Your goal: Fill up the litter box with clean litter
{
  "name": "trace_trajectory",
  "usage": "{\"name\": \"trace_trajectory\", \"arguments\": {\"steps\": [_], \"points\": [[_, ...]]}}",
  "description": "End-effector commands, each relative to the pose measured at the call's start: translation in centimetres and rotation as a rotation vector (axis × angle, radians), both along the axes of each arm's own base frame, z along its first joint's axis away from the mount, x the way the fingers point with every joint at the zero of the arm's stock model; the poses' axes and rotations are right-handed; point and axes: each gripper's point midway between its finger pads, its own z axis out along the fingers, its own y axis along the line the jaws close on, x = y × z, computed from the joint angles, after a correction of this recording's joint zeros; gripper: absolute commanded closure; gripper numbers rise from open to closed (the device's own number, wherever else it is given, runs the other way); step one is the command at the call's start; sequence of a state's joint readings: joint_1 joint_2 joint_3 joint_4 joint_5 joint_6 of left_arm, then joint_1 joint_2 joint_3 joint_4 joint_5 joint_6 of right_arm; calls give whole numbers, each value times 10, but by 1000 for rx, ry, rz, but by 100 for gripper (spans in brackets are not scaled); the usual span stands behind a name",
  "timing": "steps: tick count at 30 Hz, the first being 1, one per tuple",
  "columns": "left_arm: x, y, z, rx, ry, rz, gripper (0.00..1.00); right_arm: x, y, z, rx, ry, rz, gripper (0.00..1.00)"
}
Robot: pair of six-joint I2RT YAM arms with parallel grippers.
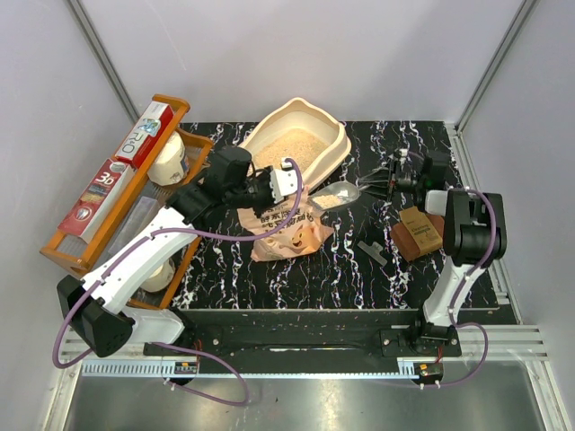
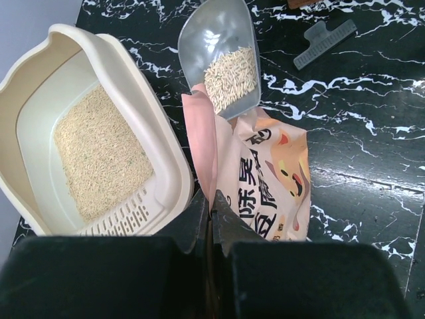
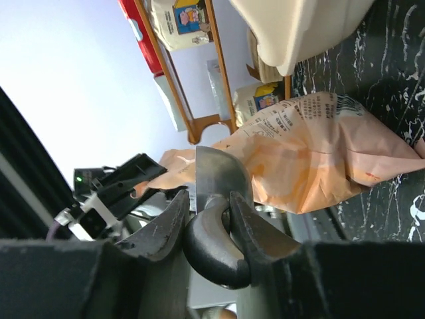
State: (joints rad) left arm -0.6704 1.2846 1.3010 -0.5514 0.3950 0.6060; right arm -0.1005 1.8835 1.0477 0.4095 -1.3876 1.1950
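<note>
The cream litter box [image 1: 334,144] stands at the back centre with a layer of clean litter [image 1: 289,149] in it; it also shows in the left wrist view [image 2: 156,143] with its litter [image 2: 99,156]. The pink litter bag [image 1: 286,235] lies in front of it. My left gripper [image 2: 214,199] is shut on the bag's edge [image 2: 206,146]. My right gripper [image 3: 207,203] is shut on the handle of a grey scoop [image 1: 337,191]. The scoop [image 2: 222,53] holds litter [image 2: 231,78] over the bag's mouth, beside the box.
An orange wooden rack [image 1: 99,235] with boxes and bags stands at the left. A brown box [image 1: 419,232] lies at the right, and a grey clip [image 1: 371,250] lies on the black marbled table [image 1: 359,278] near it.
</note>
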Motion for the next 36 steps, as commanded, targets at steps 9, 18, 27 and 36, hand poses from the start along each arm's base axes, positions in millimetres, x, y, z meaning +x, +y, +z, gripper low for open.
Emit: {"name": "trace_trajectory", "arguments": {"steps": [9,18,27,36], "points": [[5,1,60,-89,-172,4,100,21,-7,76,41,-245,-47,100],[-7,6,50,-90,-144,-6,100,37,-14,119,-117,-351,-249,100],[-34,-1,39,-129,-30,-80,100,90,-10,143,-363,-540,-408,100],[-46,-30,40,-142,40,-147,100,126,48,122,-712,-680,-399,100]]}}
